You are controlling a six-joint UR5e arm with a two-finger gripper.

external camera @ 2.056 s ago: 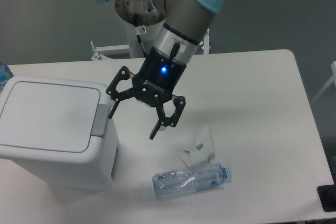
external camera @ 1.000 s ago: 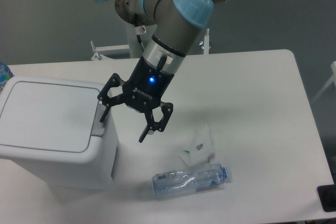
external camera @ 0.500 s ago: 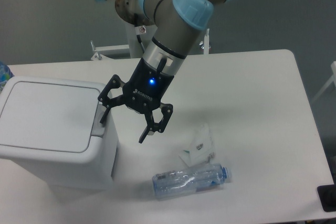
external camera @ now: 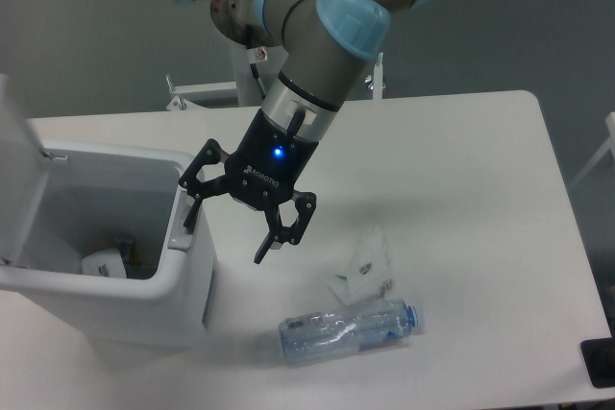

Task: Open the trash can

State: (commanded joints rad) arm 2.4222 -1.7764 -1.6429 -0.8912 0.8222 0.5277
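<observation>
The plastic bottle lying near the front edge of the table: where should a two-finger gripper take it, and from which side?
Grip the plastic bottle across its clear body, near the middle, coming straight down from above. It lies on its side, long axis running left to right with the blue cap to the right, so the open gripper should probably close front to back across the body. The crumpled walls may give.

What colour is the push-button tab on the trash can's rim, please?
Grey, on the white trash can; the push-button tab shows in the fixed camera view.

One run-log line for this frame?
trash can: lid up, interior visible | tool: open, one finger at grey push-button tab | plastic bottle: lying on table | task: opened
</observation>
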